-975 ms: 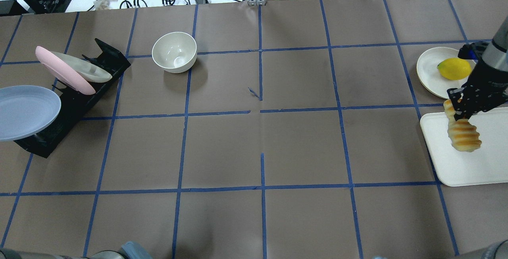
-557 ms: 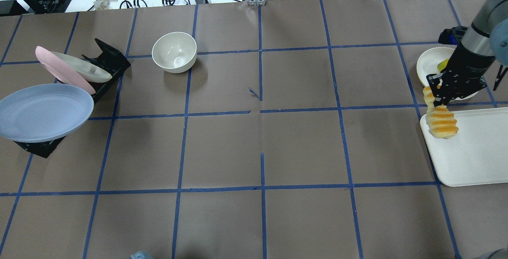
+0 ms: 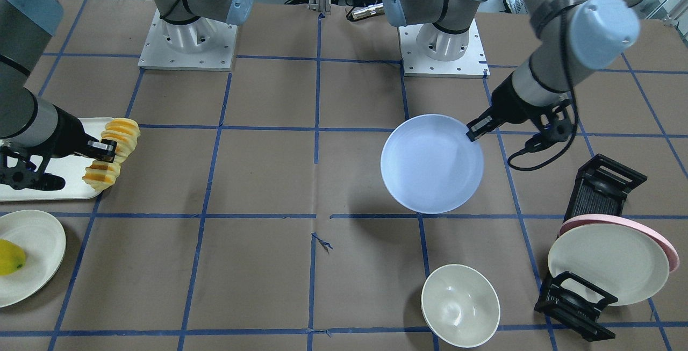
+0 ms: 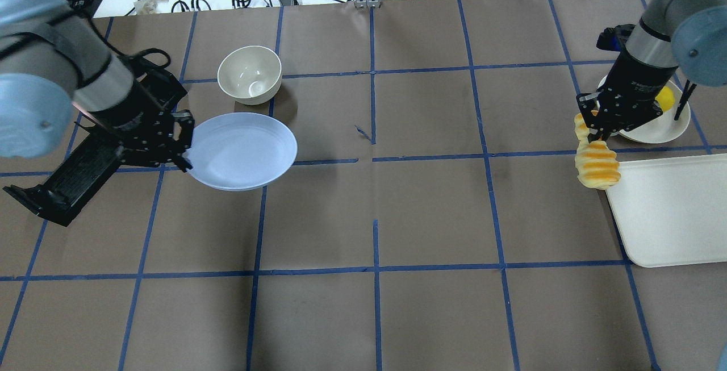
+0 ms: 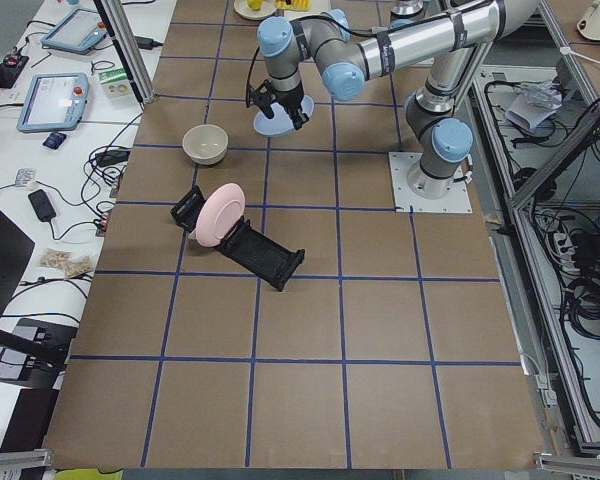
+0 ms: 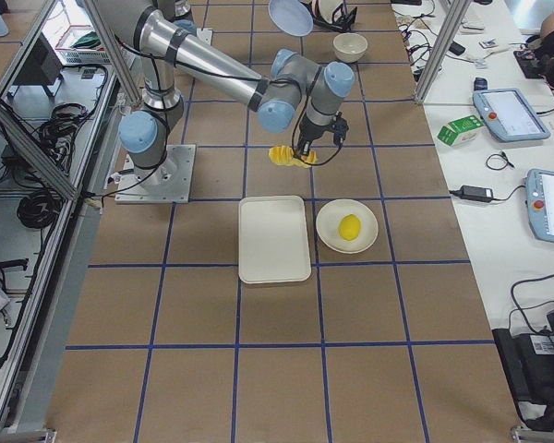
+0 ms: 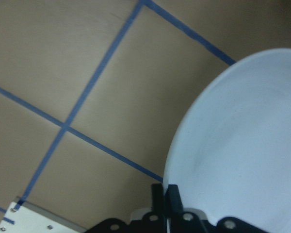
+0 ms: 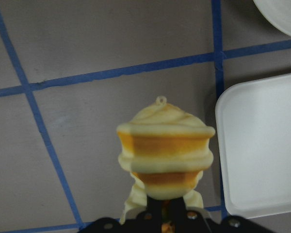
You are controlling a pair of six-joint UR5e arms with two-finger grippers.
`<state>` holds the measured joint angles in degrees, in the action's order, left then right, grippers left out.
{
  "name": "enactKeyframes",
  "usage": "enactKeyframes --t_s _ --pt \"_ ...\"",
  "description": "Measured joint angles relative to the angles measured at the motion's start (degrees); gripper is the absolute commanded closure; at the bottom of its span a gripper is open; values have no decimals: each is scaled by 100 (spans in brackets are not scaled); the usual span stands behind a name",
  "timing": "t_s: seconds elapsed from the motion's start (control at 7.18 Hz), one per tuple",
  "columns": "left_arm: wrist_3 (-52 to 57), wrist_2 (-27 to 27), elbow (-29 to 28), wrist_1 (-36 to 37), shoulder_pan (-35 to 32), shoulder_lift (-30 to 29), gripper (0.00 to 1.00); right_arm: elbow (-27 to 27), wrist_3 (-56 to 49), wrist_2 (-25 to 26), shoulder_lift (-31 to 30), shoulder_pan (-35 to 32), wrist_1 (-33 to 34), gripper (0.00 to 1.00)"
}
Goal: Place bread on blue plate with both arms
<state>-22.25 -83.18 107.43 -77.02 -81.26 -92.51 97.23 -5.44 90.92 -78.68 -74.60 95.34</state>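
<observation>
My left gripper is shut on the rim of the pale-blue plate and holds it level above the table, just in front of the cream bowl. The plate also shows in the front view and in the left wrist view. My right gripper is shut on the middle of the bread, a ridged orange-and-cream loaf. The loaf hangs bent above the table just left of the white tray. It also shows in the right wrist view and in the front view.
A cream bowl stands behind the blue plate. A black dish rack lies at the far left; the front view shows a pink plate and a cream plate in it. A white tray and a lemon on a cream plate are at the right.
My left arm has come into view and carried the blue plate from the rack rightwards. My right gripper has carried the bread leftwards, off the tray.
</observation>
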Motion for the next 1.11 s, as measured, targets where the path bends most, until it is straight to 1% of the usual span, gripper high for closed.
enactKeyframes --t_s 0.14,0.28,0.42,0.7,0.84,0.97,1.11 --pt "-299 221 306 894 -441 -235 100 -171 433 -82 -26 -329 -63 100" --pt "-439 409 512 1445 -780 -452 100 -339 777 -180 -32 -653 -92 100" --pt "-625 499 632 1780 -1110 -651 100 -477 969 -254 -20 -962 -98 100" --pt "-1238 508 711 2378 -1716 -1047 100 -578 1254 -524 11 -1432 -28 100" --pt "-1377 503 715 2597 -1872 -1233 39 -587 1427 -617 42 -1596 62 100" --pt "-1407 499 713 2772 -1938 -1346 34 -589 1541 -654 117 -1775 211 100" --pt "-1206 377 684 2872 -1945 -1368 22 -591 1668 -666 258 -1987 421 100"
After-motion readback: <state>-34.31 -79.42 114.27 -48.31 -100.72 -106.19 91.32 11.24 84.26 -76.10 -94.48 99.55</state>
